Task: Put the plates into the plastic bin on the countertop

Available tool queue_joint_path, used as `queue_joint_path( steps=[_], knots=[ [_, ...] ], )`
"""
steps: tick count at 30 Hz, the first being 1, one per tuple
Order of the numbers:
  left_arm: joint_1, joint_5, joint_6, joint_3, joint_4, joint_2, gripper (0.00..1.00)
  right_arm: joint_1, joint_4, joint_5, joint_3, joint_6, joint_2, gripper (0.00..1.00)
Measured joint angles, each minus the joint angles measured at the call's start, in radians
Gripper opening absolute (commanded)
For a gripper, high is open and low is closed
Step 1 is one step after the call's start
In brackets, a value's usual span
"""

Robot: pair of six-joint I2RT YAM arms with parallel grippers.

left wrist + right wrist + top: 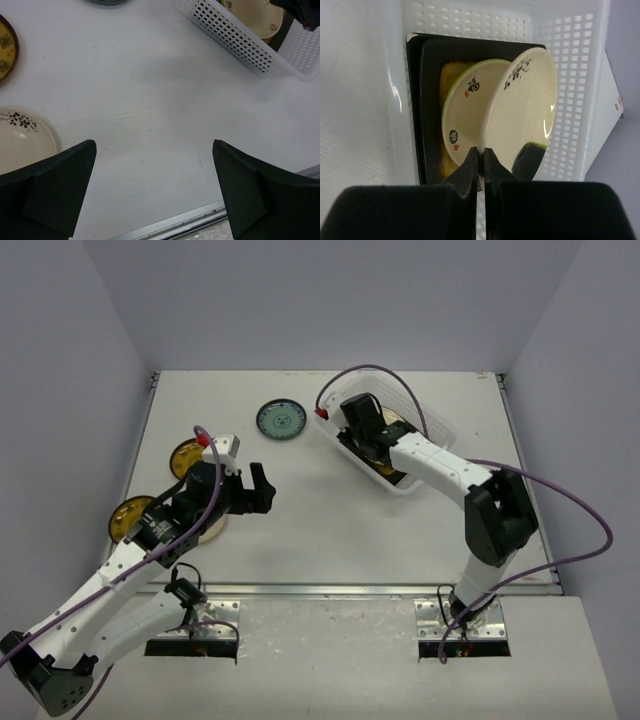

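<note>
The plastic bin (436, 438) stands at the right rear of the countertop (330, 525). My right gripper (481, 150) hangs over it, shut on the rim of a cream plate (522, 110) with a black blossom sprig, held on edge. Below it in the bin (470, 20) a green-rimmed cream plate (462, 115) lies on a black square dish (427, 100). My left gripper (256, 490) is open over bare countertop, with nothing between its fingers (60, 185). Left of it lie a cream blossom plate (22, 137) and a yellow plate (6, 50). A blue-green plate (281, 420) sits at centre rear.
A second yellow plate (128, 516) lies at the far left near the countertop's edge, partly under my left arm. The metal front edge (170, 225) runs just below my left fingers. Grey walls enclose the table on three sides.
</note>
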State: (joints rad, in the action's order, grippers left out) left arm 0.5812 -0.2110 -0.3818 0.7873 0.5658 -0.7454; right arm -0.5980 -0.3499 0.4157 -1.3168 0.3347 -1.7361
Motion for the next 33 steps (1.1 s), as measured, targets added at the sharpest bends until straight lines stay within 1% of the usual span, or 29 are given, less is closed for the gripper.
queue_joint_path(
  steps=[2, 3, 5, 6, 7, 8, 9, 11, 16, 19, 22, 24, 27, 29, 31, 33],
  knots=[
    [0.0, -0.011, -0.005, -0.003, 0.001, 0.01, 1.0, 0.0, -0.004, -0.001, -0.029, 0.019, -0.062, 0.01],
    [0.0, -0.015, -0.007, -0.003, 0.0, 0.015, 1.0, 0.0, -0.008, -0.001, -0.037, 0.024, -0.08, 0.06],
    [0.0, -0.023, -0.012, -0.003, 0.0, 0.02, 1.0, 0.0, -0.016, -0.001, -0.046, 0.029, -0.105, 0.23],
    [0.0, -0.026, -0.013, -0.003, 0.0, 0.022, 1.0, 0.0, -0.019, -0.001, -0.049, 0.031, -0.111, 0.3],
    [0.0, -0.028, -0.015, -0.003, 0.0, 0.022, 1.0, 0.0, -0.019, 0.0, -0.05, 0.033, -0.113, 0.42],
    [0.0, -0.03, -0.016, -0.003, 0.0, 0.022, 1.0, 0.0, -0.019, 0.002, -0.052, 0.036, -0.114, 0.68],
    [0.0, -0.03, -0.016, -0.003, 0.0, 0.022, 1.0, 0.0, -0.019, 0.006, -0.057, 0.037, -0.114, 0.92],
    [0.0, -0.031, -0.017, -0.003, 0.0, 0.022, 1.0, 0.0, -0.018, 0.013, -0.066, 0.038, -0.114, 0.99],
    [0.0, -0.032, -0.034, -0.003, -0.001, 0.0, 1.0, 0.0, -0.029, 0.019, -0.072, 0.017, -0.109, 0.99],
    [-0.001, -0.034, -0.106, -0.004, -0.01, -0.078, 1.0, 0.0, -0.063, 0.021, -0.072, -0.026, -0.076, 0.99],
    [-0.017, -0.021, -0.187, -0.013, -0.074, -0.173, 1.0, 0.0, -0.089, 0.021, -0.067, -0.093, 0.019, 0.99],
    [-0.082, 0.027, -0.234, -0.016, -0.128, -0.265, 1.0, 0.0, -0.069, 0.017, -0.032, -0.181, 0.136, 0.99],
    [-0.235, 0.07, -0.297, -0.013, -0.206, -0.425, 1.0, 0.002, -0.04, -0.021, 0.056, -0.318, 0.36, 0.99],
    [-0.307, 0.081, -0.327, 0.019, -0.231, -0.522, 1.0, 0.006, -0.018, -0.06, 0.127, -0.392, 0.502, 0.99],
    [-0.354, 0.082, -0.351, 0.093, -0.238, -0.634, 1.0, 0.01, 0.004, -0.109, 0.204, -0.472, 0.635, 0.99],
    [-0.376, 0.089, -0.368, 0.218, -0.262, -0.772, 1.0, 0.011, 0.012, -0.168, 0.305, -0.551, 0.754, 0.99]
  ],
)
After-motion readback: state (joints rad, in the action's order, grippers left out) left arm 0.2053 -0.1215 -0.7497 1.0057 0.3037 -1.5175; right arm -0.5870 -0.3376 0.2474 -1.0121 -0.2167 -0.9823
